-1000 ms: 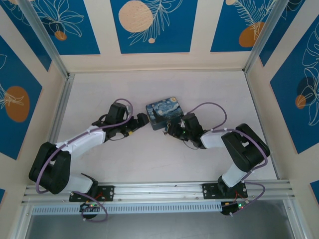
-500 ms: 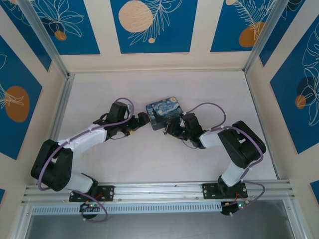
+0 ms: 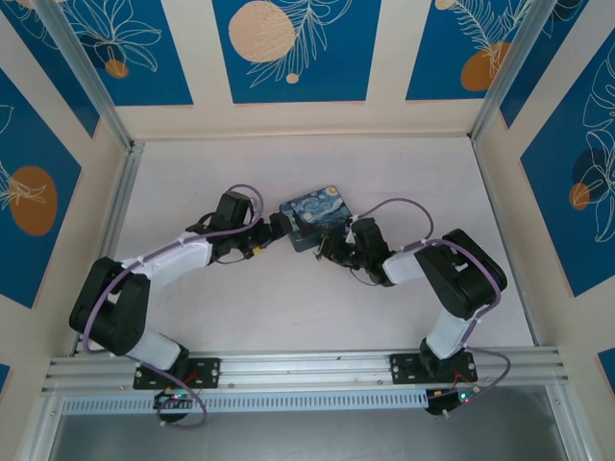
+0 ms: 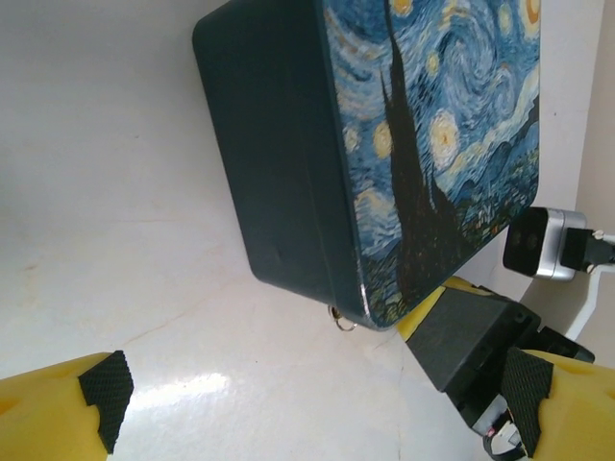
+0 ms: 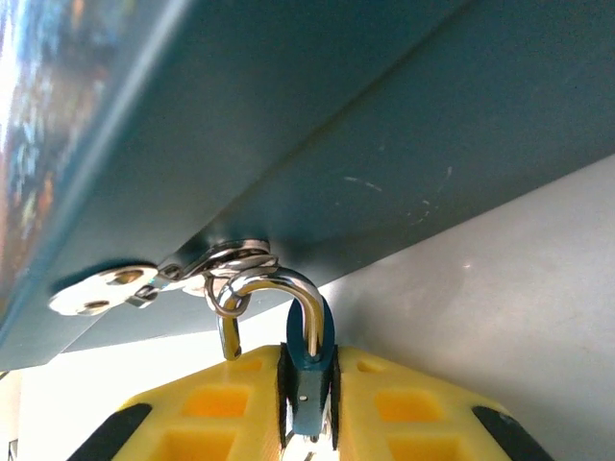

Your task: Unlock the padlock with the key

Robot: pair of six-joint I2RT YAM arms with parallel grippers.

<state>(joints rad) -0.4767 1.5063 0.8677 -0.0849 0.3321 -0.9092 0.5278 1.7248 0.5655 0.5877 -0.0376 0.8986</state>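
The right gripper (image 5: 307, 376) has its two yellow fingers (image 5: 216, 403) pressed together on the one padlock (image 5: 306, 386), pinching its narrow blue body between them. The padlock's silver shackle loops up through a small ring on the hasp (image 5: 106, 288) on the near side of the single box (image 5: 384, 125). One shackle leg runs into the body. The other ends just above the left-hand finger.

The left gripper (image 4: 317, 389) has its fingers wide apart, with one black pad (image 4: 104, 394) low on either side, holding nothing. The box's dark side wall (image 4: 279, 163) faces it a little way ahead, not between the pads.

From above, the box (image 3: 315, 216) lies in the middle of the table (image 3: 192, 317), lid up, printed with a swirling night sky and a dark cypress. The left gripper (image 3: 277, 230) sits just beside its left edge and the right gripper (image 3: 328, 252) at its near edge. Bare tabletop lies open on the far, left and right sides out to the walls, and on the near side out to the rail.
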